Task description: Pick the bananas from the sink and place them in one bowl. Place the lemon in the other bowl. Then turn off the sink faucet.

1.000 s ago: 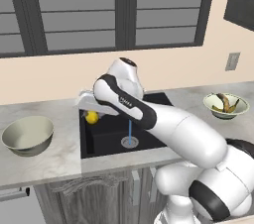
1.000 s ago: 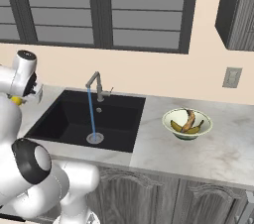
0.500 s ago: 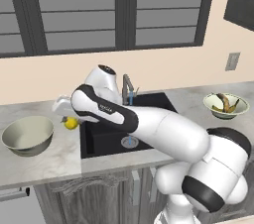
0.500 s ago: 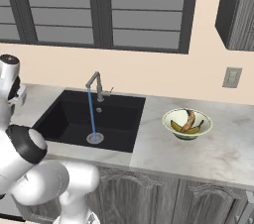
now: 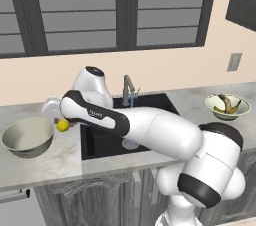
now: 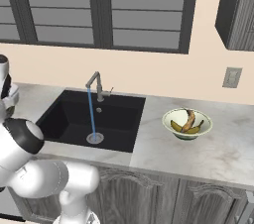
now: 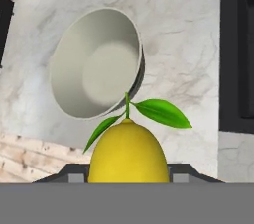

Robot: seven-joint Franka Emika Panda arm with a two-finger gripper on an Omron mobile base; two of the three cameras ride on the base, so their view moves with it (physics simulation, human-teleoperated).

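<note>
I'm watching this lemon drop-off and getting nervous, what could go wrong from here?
1. The gripper holds the lemon beside the grey-beige bowl, seemingly not yet over it; releasing now could drop it on the marble counter, where it may roll.
2. The faucet is running into the sink, so water keeps flowing until it is shut off.
3. Swinging back, the arm could clip the faucet.

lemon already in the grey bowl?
No. In the hand view the lemon sits between the gripper fingers, short of the empty grey bowl on the counter.
</note>
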